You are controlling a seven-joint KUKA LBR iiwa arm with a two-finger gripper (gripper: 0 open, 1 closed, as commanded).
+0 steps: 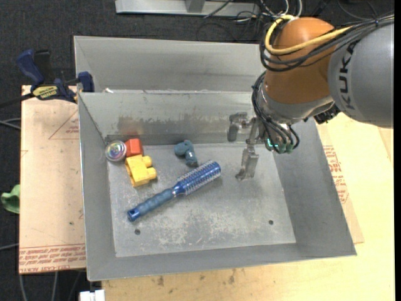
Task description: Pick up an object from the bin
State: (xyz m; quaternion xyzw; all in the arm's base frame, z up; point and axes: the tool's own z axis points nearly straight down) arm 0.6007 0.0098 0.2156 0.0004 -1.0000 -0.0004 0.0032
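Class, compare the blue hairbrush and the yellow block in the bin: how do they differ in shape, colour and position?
The hairbrush is long and thin; the yellow block is short and chunky. The hairbrush is blue, the block yellow. The hairbrush lies slanted mid-floor; the block sits near the view's left wall. Both rest on the bin floor.

The floor of the bin (207, 227) is bare along the front and on the right, leaving open room there. A blue hairbrush (175, 191) lies slantwise across the middle. A teal piece (187, 152), a yellow block (140, 170), an orange block (133, 147) and a silvery round thing (116, 150) crowd the back left by the wall, close together.
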